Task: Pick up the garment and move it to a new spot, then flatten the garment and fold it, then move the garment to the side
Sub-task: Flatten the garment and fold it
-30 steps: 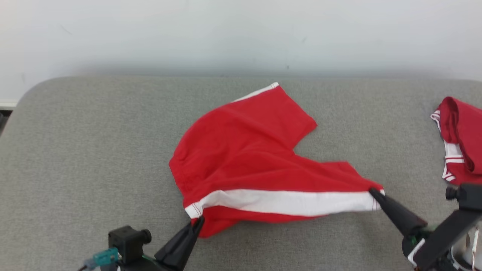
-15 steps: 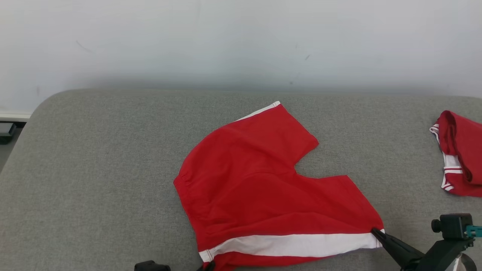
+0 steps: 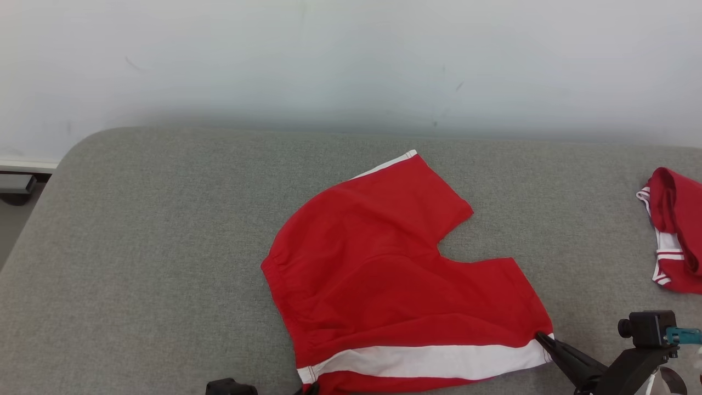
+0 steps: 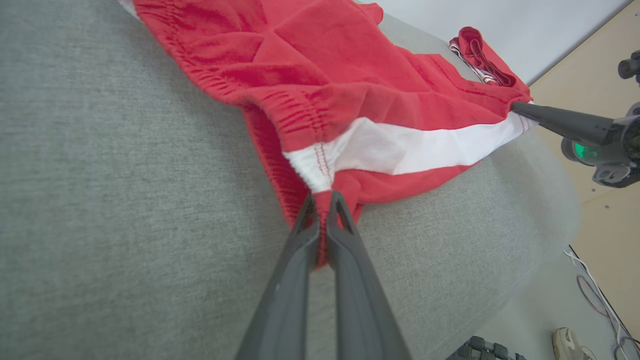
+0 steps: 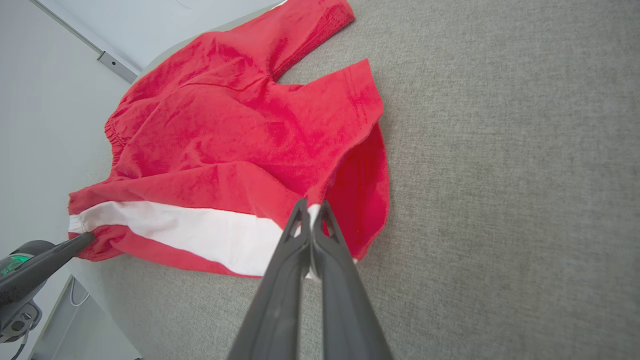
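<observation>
The garment (image 3: 395, 274) is a pair of red shorts with a white side stripe, spread on the grey cushion (image 3: 164, 247). My left gripper (image 4: 322, 195) is shut on the waistband corner at the stripe's end, and its tip just shows at the head view's bottom edge (image 3: 310, 388). My right gripper (image 5: 311, 204) is shut on the leg hem corner at the stripe's other end (image 3: 540, 336). The stripe is held taut between them near the cushion's front edge. The garment (image 4: 325, 75) lies with soft wrinkles, and its far leg (image 5: 310, 30) rests flat.
A second red garment (image 3: 677, 241) with white trim lies bunched at the cushion's right end. A pale wall (image 3: 351, 55) runs behind the cushion. Floor shows past the left end (image 3: 11, 219). Cables and a shoe (image 4: 567, 340) lie on the floor below.
Both grippers have drawn the striped edge toward me, stretching the garment down the cushion. The head view has also shifted, so the left gripper has slid almost out of it.
</observation>
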`<state>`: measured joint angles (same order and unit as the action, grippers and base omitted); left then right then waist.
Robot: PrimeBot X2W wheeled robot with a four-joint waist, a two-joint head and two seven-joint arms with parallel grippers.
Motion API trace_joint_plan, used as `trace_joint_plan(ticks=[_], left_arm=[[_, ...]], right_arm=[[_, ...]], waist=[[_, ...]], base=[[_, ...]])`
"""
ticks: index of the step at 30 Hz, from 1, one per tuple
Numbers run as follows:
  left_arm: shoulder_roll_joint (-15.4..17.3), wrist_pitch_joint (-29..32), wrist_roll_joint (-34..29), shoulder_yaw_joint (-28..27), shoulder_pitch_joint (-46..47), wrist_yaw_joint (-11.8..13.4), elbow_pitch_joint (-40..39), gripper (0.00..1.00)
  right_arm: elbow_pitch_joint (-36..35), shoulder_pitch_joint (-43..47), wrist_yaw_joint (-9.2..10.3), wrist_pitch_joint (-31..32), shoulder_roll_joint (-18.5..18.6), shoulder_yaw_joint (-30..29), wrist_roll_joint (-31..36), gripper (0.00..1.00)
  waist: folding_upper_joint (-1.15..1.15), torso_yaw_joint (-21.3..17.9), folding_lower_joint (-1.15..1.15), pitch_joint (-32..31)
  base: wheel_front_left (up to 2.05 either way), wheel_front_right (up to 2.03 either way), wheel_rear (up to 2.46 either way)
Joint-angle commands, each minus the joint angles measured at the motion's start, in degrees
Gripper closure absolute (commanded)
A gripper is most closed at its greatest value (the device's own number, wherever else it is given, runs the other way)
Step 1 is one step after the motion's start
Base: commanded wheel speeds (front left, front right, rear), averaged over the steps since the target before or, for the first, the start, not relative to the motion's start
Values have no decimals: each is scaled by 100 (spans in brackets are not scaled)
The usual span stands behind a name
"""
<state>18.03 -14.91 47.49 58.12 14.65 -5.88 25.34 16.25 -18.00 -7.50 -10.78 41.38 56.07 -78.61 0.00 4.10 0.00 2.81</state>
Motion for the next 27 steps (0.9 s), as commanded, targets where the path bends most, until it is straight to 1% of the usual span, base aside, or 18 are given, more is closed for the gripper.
trace_joint_plan(ticks=[1, 4, 8, 14, 19, 22, 27], left_arm=[[13, -27, -37, -26, 65, -5, 20, 100], [27, -29, -32, -53, 57, -24, 36, 100], [47, -31, -83, -241, 14, 31, -106, 100], [65, -32, -261, -528, -61, 104, -607, 100], [35, -33, -362, -815, -17, 111, -1040, 100], [9, -33, -490, -1079, 174, 106, -1154, 100], [-93, -32, -602, -1283, 506, 22, -970, 100]], right_arm=[[26, 70, 3, 6, -21, -37, 33, 100], [45, 101, 3, 30, -49, -104, 69, 100], [-50, 169, 3, -56, -84, -262, 68, 100], [-312, 128, 3, -237, 37, -682, 18, 100], [-329, -156, 3, -271, 100, -1001, 123, 100], [-116, -560, 3, -145, -1, -1118, 240, 100], [306, -1235, 3, 129, -277, -1092, 366, 100]], waist=[[0, 12, 0, -5], [0, 26, 0, -20], [0, 39, 0, -45], [0, 76, 0, -51], [0, 141, 0, 1], [0, 211, 0, 103], [0, 335, 0, 325]], base=[[0, 0, 0], [0, 0, 0], [0, 0, 0], [0, 0, 0], [0, 0, 0], [0, 0, 0], [0, 0, 0]])
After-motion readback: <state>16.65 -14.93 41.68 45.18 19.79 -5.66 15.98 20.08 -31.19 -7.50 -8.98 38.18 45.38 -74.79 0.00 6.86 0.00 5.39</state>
